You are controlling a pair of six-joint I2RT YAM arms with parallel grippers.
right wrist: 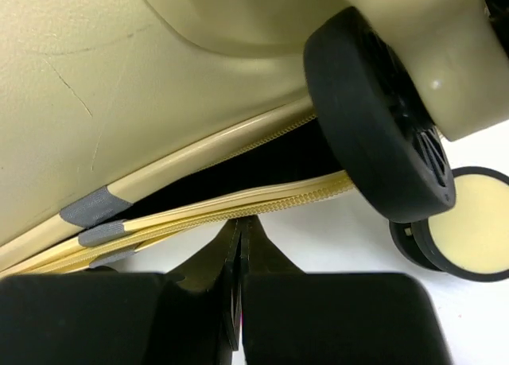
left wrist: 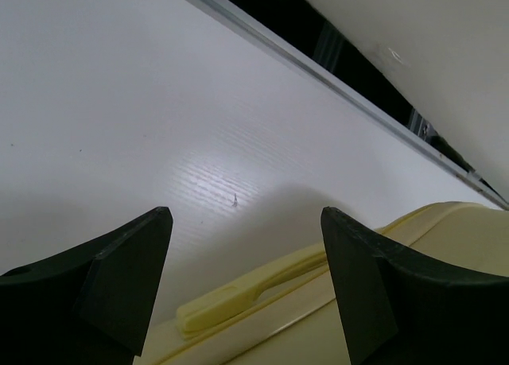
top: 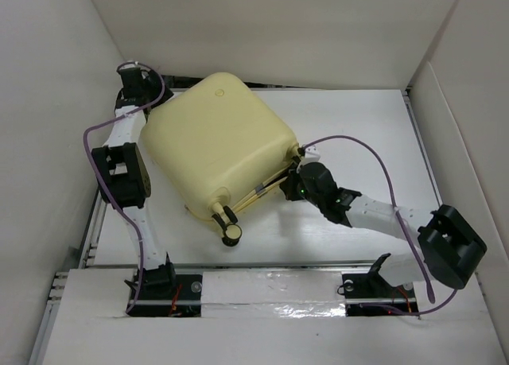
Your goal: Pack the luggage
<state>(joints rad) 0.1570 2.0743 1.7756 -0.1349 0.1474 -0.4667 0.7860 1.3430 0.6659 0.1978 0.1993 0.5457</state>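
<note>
The luggage lies tilted in the upper centre-left of the top view, its far corner close to the back wall and its wheels pointing toward the lower centre. The broadest stretch of white table lies to its right. The left gripper sits at the case's upper-left corner, jaws wide apart and holding nothing. The right gripper has its jaws pressed together, tips at the parted zip seam beside a wheel

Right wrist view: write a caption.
Shut right hand at the zipper edge of the luggage, beside a black wheel.
</note>
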